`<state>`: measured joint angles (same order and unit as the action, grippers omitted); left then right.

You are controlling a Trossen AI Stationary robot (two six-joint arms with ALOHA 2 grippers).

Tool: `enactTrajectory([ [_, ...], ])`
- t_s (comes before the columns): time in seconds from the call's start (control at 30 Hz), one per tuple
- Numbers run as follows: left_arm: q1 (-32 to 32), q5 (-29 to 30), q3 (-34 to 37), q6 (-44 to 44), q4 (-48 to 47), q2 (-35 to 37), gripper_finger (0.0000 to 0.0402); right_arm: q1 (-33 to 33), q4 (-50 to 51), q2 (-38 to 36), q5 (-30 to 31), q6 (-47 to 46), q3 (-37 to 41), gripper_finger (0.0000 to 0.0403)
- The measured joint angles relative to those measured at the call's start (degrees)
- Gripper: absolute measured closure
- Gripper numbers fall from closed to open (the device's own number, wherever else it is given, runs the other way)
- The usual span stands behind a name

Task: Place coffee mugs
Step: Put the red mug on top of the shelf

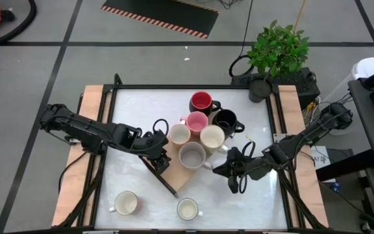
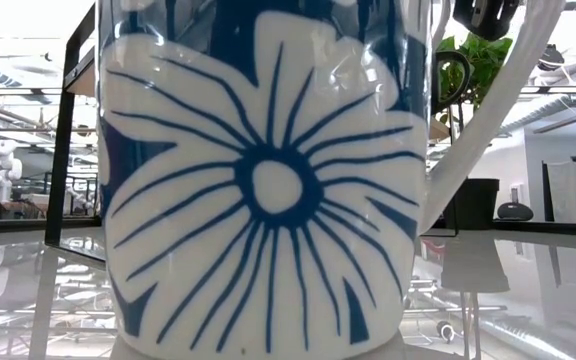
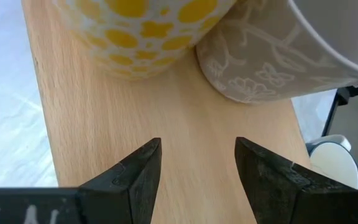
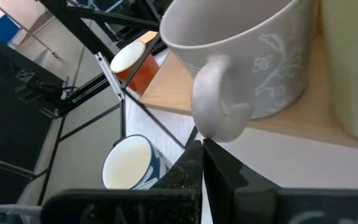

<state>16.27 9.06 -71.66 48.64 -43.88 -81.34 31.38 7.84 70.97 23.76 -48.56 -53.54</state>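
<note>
A light wooden board (image 1: 182,174) lies near the middle of the white table (image 1: 135,110), and most of the coffee mugs cluster on and around its far end. The grey mug (image 1: 191,155) stands on the board, with a cream mug (image 1: 178,134) just beyond it on the left arm's side and another cream mug (image 1: 212,137) just beyond it on the right arm's side. The pink mug (image 1: 195,121) sits behind those two, the red mug (image 1: 202,102) farther back still, and the black mug (image 1: 225,120) beside the pink one, toward the right arm. Two more cream mugs stand well apart from the board near the table's front edge: one (image 1: 126,203) toward the left arm's side, the other (image 1: 187,208) almost straight in front of the board; the low view is filled by a blue-and-white flower-patterned mug (image 2: 268,180). The left gripper (image 1: 163,158) hangs over the board's left edge, its jaws spread and empty above the bare wood, close to a yellow-dotted mug (image 3: 145,31) and the grey mug's patterned wall (image 3: 266,68) in its wrist view. The right gripper (image 1: 229,170) sits beside the board on the grey mug's handle side, with its jaws pressed together just below that handle (image 4: 219,106), gripping nothing. A potted green plant (image 1: 276,52) stands beyond the table's far right corner.
</note>
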Motion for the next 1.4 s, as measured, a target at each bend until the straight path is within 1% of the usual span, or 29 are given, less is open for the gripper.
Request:
enactTrajectory([
  [0.17,0.0,-0.1,0.0,0.0,-0.2,0.0,0.0193,-0.9,0.2,0.0,0.1,0.6,0.0,0.0403],
  [0.3,0.0,-0.4,0.0,0.0,-2.7,0.0,0.0193,-2.2,0.6,0.0,0.1,1.9,0.0,0.0403],
  [0.43,0.0,-3.8,0.0,1.0,-7.0,1.7,0.0193,-2.6,0.6,0.0,-1.4,1.7,0.0,0.0403],
  [0.53,0.8,-5.8,0.0,3.7,-11.5,4.2,0.0193,-2.2,0.6,0.0,-1.7,0.6,0.0,0.0403],
  [0.77,6.5,-6.7,0.0,14.1,-22.1,10.2,0.0193,-1.6,0.0,-0.9,-1.8,-0.2,0.0,0.0403],
  [0.93,12.4,-11.6,0.0,25.7,-27.4,11.3,0.0193,-1.7,0.4,-2.8,-0.9,0.1,0.0,0.0403],
  [1.03,15.3,-14.8,0.0,33.8,-30.0,11.0,0.0193,-1.8,0.4,-3.8,2.5,0.2,0.0,0.0403],
  [1.17,17.6,-18.5,0.0,42.1,-30.9,9.9,0.0193,-1.8,0.4,-4.7,6.6,0.7,0.0,0.0403],
  [1.23,18.7,-18.7,0.0,45.3,-30.8,10.1,0.0193,-1.8,0.4,-4.8,7.7,1.2,0.0,0.0403],
  [1.4,20.4,-18.5,0.0,50.5,-30.3,10.1,0.0193,-1.8,0.5,-4.9,7.9,1.3,0.0,0.0403],
])
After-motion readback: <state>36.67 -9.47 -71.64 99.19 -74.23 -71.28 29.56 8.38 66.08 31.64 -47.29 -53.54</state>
